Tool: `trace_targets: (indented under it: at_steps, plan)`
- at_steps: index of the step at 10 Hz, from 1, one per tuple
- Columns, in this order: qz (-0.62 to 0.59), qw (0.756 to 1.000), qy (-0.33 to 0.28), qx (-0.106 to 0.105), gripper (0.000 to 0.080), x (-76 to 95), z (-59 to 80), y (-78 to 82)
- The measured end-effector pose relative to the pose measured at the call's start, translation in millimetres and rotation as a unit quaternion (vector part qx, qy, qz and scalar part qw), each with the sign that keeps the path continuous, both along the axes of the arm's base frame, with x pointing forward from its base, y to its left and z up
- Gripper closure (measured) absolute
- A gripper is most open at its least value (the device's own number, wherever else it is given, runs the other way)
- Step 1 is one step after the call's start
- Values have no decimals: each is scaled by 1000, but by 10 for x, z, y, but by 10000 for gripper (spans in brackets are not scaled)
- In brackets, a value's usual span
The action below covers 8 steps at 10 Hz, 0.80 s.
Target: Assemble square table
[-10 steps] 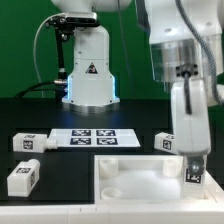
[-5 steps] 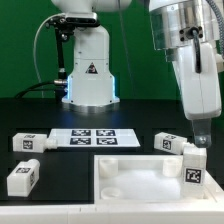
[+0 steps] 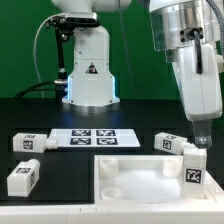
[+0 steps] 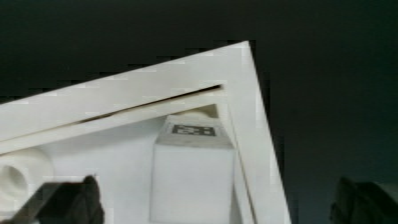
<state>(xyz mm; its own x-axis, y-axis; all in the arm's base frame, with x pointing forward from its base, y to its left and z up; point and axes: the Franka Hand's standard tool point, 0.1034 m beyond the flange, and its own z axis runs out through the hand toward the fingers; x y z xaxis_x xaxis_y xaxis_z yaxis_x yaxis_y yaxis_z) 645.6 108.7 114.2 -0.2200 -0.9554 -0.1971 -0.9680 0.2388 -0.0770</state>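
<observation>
Hovering with my claw (image 3: 201, 139) spread wide just above an upright tagged leg (image 3: 192, 167) at the square top's (image 3: 135, 182) corner, I count four legs in all. Three rest on the black table (image 3: 30, 118). The marker board (image 3: 93, 138) carries four tags, and the robot base (image 3: 88, 75) bears one warning triangle.

- Robot base (image 3: 88, 82) sits mid counter, at the back edge.
- Marker board (image 3: 92, 138) lies flat in front of it.
- Left leg (image 3: 27, 143) and right leg (image 3: 168, 143) lie just off the board's two ends.
- Front-left leg (image 3: 23, 178) lies near the front edge, left of the table top (image 3: 135, 185).
- Table top lies at the front edge.
- Upright leg (image 3: 193, 166) stands on its front right corner.
</observation>
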Motion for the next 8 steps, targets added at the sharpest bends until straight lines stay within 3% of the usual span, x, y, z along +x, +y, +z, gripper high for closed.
trace_targets:
  at_steps: [1, 4, 8]
  plan:
    - [15, 1000, -2, -2, 150, -12, 2, 21]
    - [109, 994, 0, -8, 150, -256, 88, 275]
    - [115, 993, 7, -6, 150, -265, 67, 264]
